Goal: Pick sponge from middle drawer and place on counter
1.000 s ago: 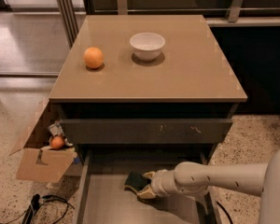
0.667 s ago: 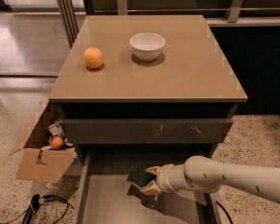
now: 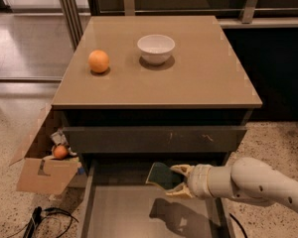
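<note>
since the earlier frames the sponge [image 3: 162,176] is lifted off the floor of the middle drawer [image 3: 120,208] and carried up and a little to the right, and the gripper [image 3: 177,181] is raised with it. the orange, the bowl and the box are left where they were.

in the camera view, the sponge is pinched at its right end between the two pale fingers [image 3: 182,169] of the gripper, one above and one below. its dark green face is turned towards the camera and tilted. the sponge is held in the air over the open drawer, just below the dark drawer front [image 3: 154,139]. a shadow of sponge and gripper is cast on the grey drawer floor beneath. the white arm [image 3: 260,183] is stretched in from the lower right corner.

the counter [image 3: 198,78] is seen above. an orange [image 3: 99,61] is set at its left and a white bowl [image 3: 156,48] near the middle back, the two apart from each other. to the left of the cabinet an open cardboard box [image 3: 45,174] is stood on the speckled floor [image 3: 280,143], with a small orange thing [image 3: 60,151] inside. black cables [image 3: 39,221] are laid on the floor in front of the box.
</note>
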Robot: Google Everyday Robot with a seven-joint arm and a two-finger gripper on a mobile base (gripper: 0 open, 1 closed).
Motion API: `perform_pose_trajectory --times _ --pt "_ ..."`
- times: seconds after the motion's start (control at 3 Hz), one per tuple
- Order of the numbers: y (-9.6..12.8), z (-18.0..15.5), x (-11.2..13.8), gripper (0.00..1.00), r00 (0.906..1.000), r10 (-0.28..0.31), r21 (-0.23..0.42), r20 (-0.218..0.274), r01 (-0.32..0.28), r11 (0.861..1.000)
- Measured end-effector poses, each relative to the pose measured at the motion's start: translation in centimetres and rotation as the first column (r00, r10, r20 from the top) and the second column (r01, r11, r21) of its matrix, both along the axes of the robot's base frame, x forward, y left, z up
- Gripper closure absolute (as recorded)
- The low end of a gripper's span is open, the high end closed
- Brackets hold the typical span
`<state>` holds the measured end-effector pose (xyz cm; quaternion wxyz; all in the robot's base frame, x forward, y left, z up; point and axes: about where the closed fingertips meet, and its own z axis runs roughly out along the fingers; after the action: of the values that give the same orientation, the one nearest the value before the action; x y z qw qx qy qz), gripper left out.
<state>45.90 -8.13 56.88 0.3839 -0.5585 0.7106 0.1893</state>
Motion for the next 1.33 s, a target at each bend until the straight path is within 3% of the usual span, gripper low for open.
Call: perform_pose_trajectory --times 0.33,0.67,1.33 --pt "-2.5 8.5 -2.4 1.0 0.9949 0.021 -0.023 0.099 -0.019 1.0" --pt "-2.5 8.5 -2.4 1.0 0.9949 0.021 -0.023 0.099 -0.019 1.0" --pt "-1.6 15.7 -0.2 1.0 0.9795 0.091 -0.083 0.179 -0.078 0.994"
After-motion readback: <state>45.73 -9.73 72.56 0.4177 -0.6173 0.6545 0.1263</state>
